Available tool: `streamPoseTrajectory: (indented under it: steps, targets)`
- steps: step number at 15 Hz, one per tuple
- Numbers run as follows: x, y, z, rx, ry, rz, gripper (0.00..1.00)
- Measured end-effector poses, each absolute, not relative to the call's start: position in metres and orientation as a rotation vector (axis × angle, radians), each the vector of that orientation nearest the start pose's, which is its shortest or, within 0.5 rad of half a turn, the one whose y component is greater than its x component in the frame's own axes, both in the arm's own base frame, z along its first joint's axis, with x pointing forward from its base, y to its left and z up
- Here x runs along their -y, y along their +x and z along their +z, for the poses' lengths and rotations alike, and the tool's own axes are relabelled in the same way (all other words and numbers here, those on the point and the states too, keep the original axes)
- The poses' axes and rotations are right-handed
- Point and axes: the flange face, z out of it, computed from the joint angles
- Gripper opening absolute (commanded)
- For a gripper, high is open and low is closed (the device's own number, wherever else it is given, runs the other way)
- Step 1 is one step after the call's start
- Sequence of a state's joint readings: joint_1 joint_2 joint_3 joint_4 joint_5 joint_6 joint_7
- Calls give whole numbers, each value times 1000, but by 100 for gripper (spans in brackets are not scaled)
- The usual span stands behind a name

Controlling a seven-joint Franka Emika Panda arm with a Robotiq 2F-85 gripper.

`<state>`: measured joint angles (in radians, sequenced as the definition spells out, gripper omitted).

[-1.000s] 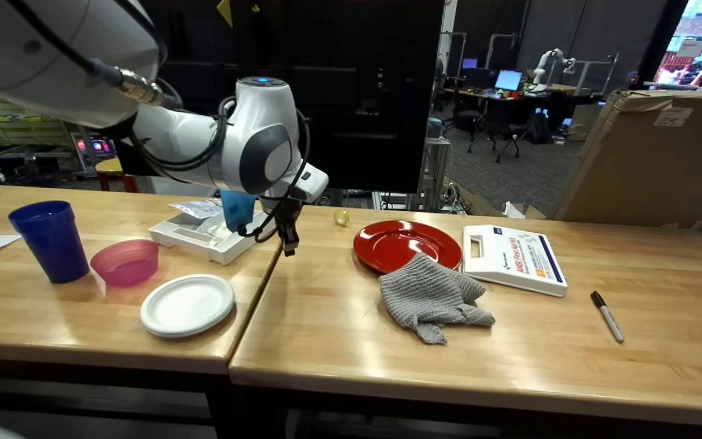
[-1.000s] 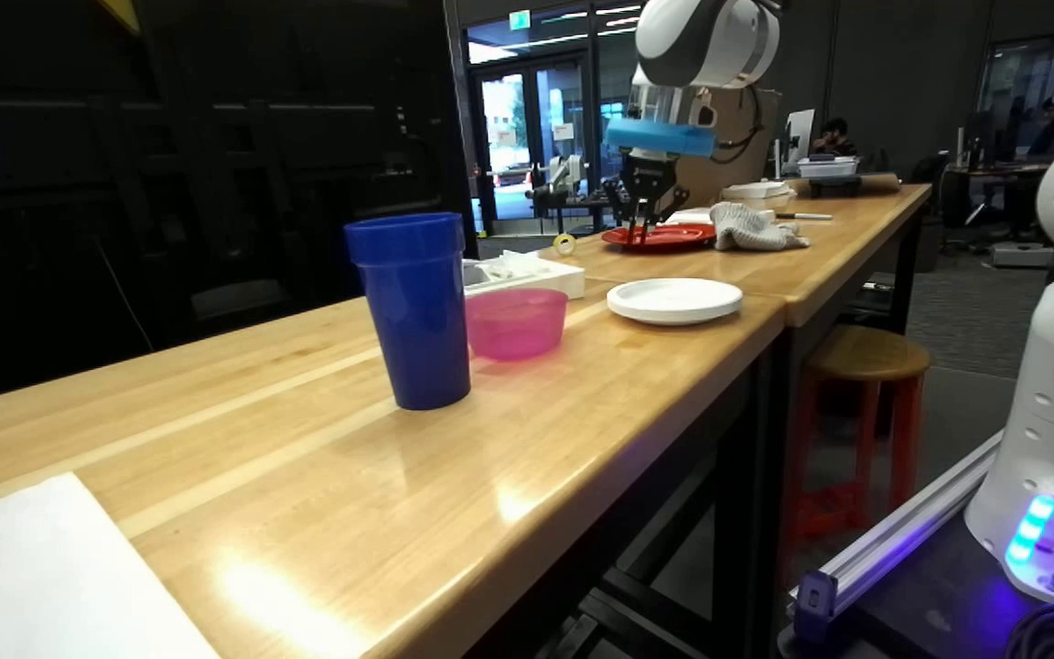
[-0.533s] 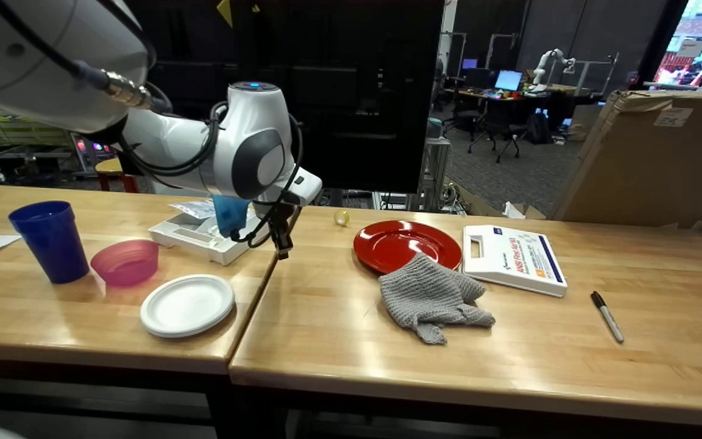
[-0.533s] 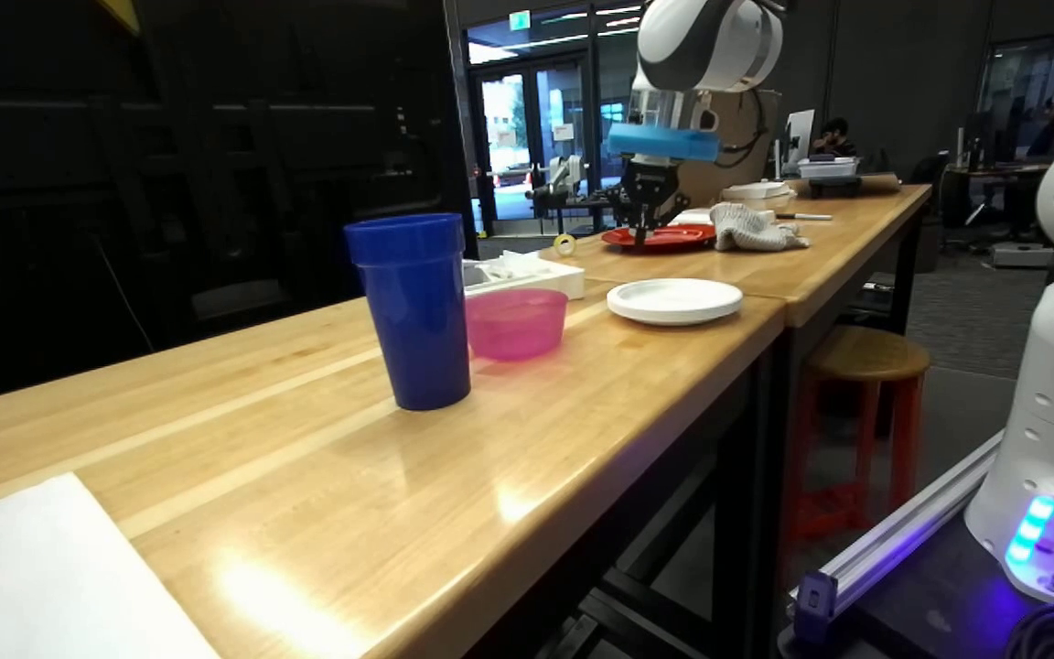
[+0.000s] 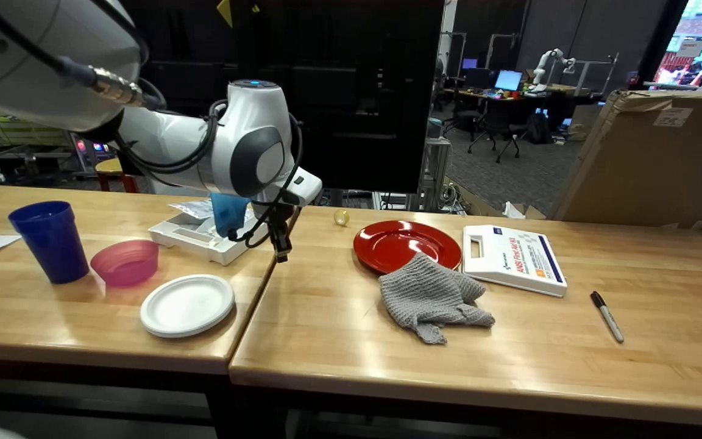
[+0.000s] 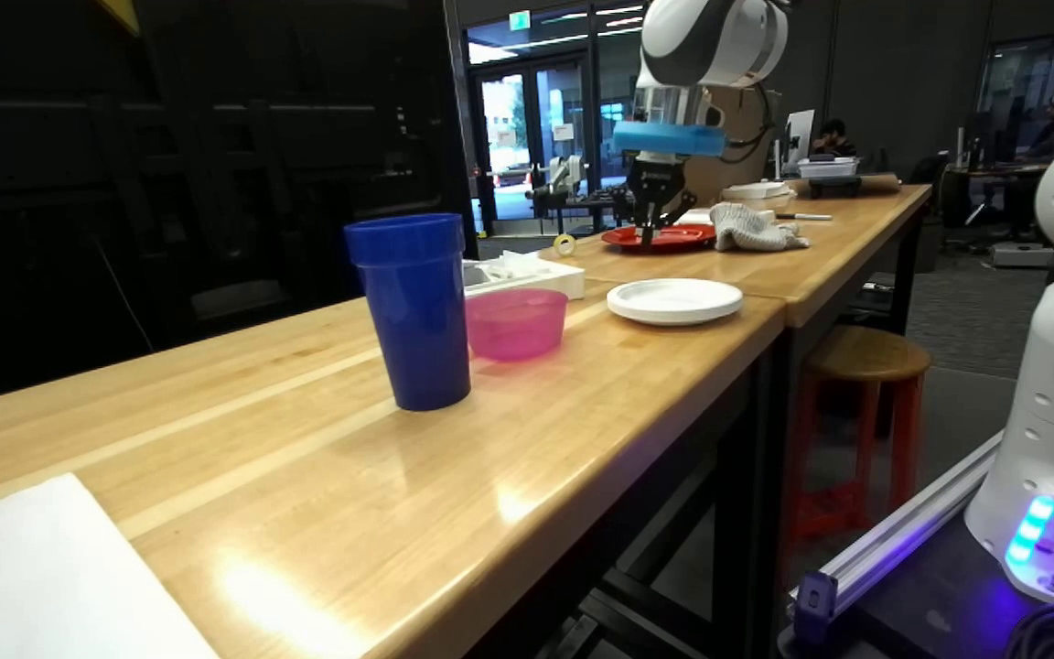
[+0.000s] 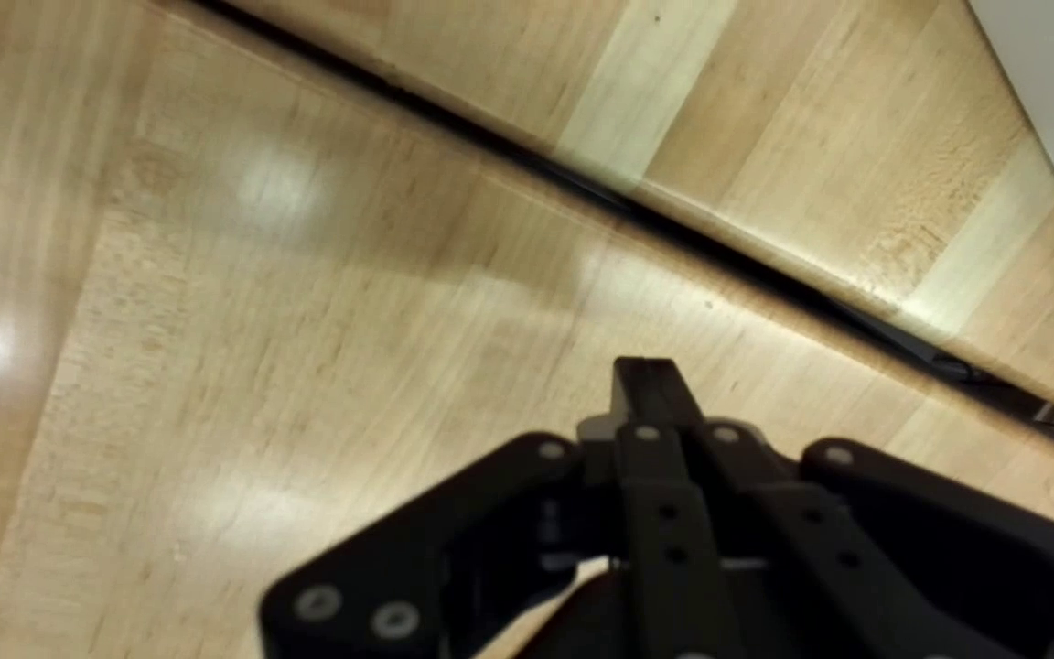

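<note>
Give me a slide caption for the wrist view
Closed, empty end effector above a wooden tabletop, near a dark gap.

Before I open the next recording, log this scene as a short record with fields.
End effector: shut, holding nothing
Position: over the tabletop, beside the gap between tables
Nearest object: white tray, across the gap
Tray side: blue cup, upright; pink bowl; stacked white plates
End effector side: red plate, gray cloth at its edge, white first aid kit, small yellow roll, marker
</note>
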<state>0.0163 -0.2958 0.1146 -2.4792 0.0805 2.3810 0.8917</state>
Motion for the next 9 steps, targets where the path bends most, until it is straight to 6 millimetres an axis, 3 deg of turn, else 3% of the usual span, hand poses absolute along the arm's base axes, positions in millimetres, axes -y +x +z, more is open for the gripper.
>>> streamPoseTrajectory:
  steps: [2,3,4,7,9]
  targets:
    - [-65,453,421,-1156,-2783,-240,0]
    - [-69,454,424,-1114,-2802,-243,26]
    - [-75,457,430,-1054,-2824,-249,1]
    - [-86,470,456,-904,-2850,-324,19]
    - [-87,472,459,-885,-2855,-331,26]
